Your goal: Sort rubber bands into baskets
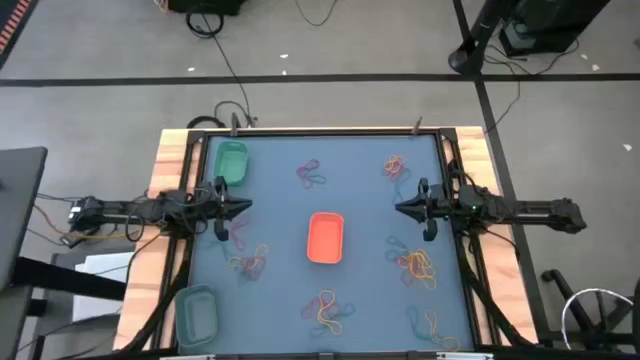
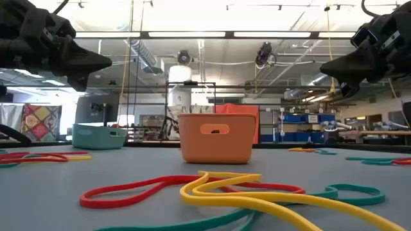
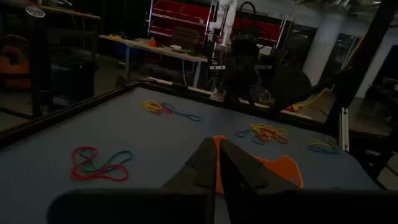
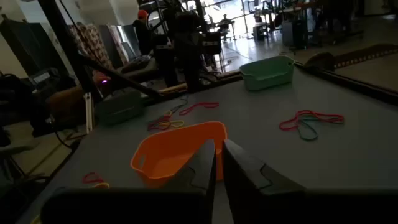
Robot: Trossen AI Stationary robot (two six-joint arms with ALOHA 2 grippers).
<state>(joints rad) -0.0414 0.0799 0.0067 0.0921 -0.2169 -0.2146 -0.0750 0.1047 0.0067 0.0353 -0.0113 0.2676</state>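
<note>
The orange basket (image 1: pixel 325 237) stands at the table's middle, the bright green basket (image 1: pixel 232 160) at the far left, and the dull teal-green basket (image 1: pixel 197 310) at the near left. Clusters of red, yellow and teal rubber bands lie loose on the mat: far middle (image 1: pixel 312 174), far right (image 1: pixel 396 166), left (image 1: pixel 247 260), right (image 1: pixel 415 262) and near middle (image 1: pixel 327 310). My left gripper (image 1: pixel 243 207) hovers left of the orange basket and points at it, shut and empty (image 3: pixel 216 163). My right gripper (image 1: pixel 400 208) hovers to the basket's right, also shut and empty (image 4: pixel 217 163).
The mat is framed by a raised black metal rim (image 1: pixel 170 150). Black cables run along the table's left and right sides (image 1: pixel 470 280). One more band cluster lies at the near right (image 1: pixel 428 322). Bare mat lies between the clusters around the orange basket.
</note>
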